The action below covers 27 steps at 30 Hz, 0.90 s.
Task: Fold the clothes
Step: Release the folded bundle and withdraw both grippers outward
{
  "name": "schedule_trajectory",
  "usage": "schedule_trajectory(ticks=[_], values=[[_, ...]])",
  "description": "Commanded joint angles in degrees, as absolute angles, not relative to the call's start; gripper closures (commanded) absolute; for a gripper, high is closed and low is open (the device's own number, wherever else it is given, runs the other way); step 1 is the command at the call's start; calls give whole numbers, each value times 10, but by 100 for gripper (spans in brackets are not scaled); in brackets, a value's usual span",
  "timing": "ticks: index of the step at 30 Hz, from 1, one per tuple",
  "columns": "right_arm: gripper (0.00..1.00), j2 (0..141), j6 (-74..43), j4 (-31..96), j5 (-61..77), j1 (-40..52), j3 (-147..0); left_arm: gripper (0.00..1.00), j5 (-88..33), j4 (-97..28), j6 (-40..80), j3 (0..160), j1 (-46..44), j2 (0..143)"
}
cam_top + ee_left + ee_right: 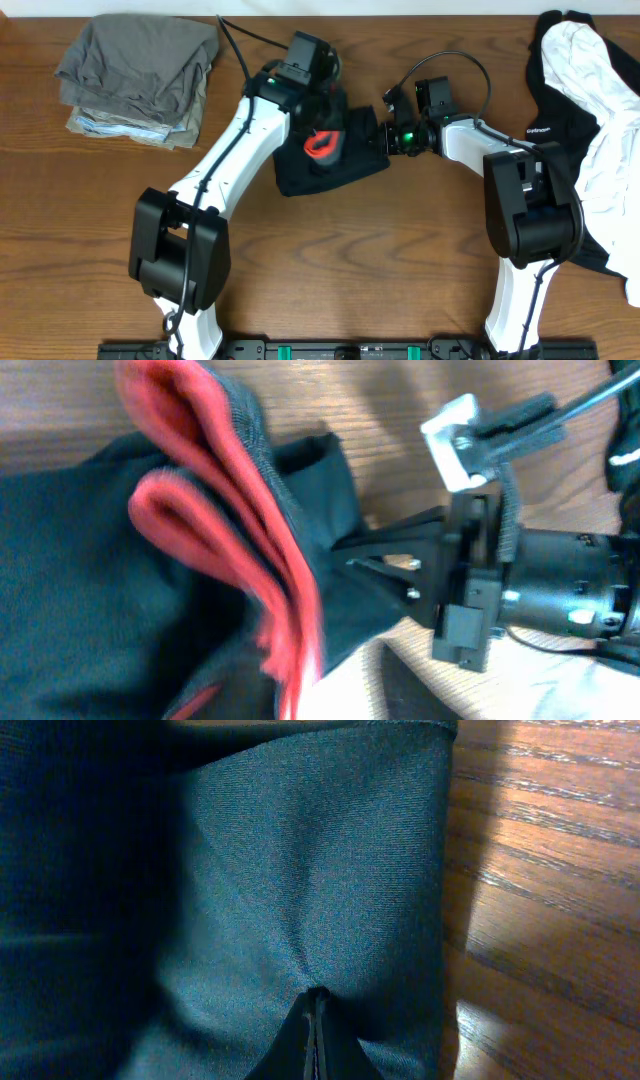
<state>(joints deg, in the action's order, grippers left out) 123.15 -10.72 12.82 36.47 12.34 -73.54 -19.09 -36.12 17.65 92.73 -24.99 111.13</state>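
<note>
**Lettering.** A short line of white print (541, 130) sits on the black part of the tops (600, 110). It is too small to read.

**Surroundings, near to far.**
- Both arms rise from the near edge of the table (400, 270): the left arm (215, 190) and the right arm (525, 210).
- At mid-table lie the leggings (345, 165), folded into a compact black bundle. The red-orange waistband (321, 146) loops up on top of it.
- The tops are heaped along the right edge, white over black, from the far-right corner toward the near edge. They lie well apart from the leggings. In the overhead view the right arm's upper link overlaps their inner margin.
- At the far-left corner rests a stack (140, 70) of grey and olive garments, well apart from everything else.

**Pose.**
- The left arm slants from its base toward the far side of the leggings, and its wrist covers the bundle's far-left part. The left gripper (322, 115) points down at the fabric beside the waistband. Its fingers are partly open.
- The right arm bends at the elbow and reaches leftward, low over the table. The right gripper (315, 1020) meets the leggings' right edge. Its fingertips are pressed together, with a pucker of black fabric pinched between them.
</note>
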Motion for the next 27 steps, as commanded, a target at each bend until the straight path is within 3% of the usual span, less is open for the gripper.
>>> schedule_trajectory(ticks=[1, 12, 14, 17, 18, 21, 27], values=[[99, 1268, -118, 145, 330, 127, -722, 2, -188, -354, 183, 941, -265, 1112], [99, 1259, -133, 142, 359, 91, -727, 2, -187, -349, 184, 941, -241, 1085], [94, 1241, -133, 153, 361, 72, -730, 2, -187, -359, 183, 941, -219, 1068], [81, 1200, -132, 177, 361, 36, -734, 2, -183, -382, 183, 941, -182, 1042], [72, 1187, -132, 184, 361, 26, -735, 2, -181, -391, 182, 941, -171, 1035], [30, 1143, -127, 213, 369, -1, -735, 2, -157, -427, 178, 941, -133, 1020], [10, 1107, -89, 265, 368, 0, -735, 2, -153, -467, 177, 941, -93, 1018]])
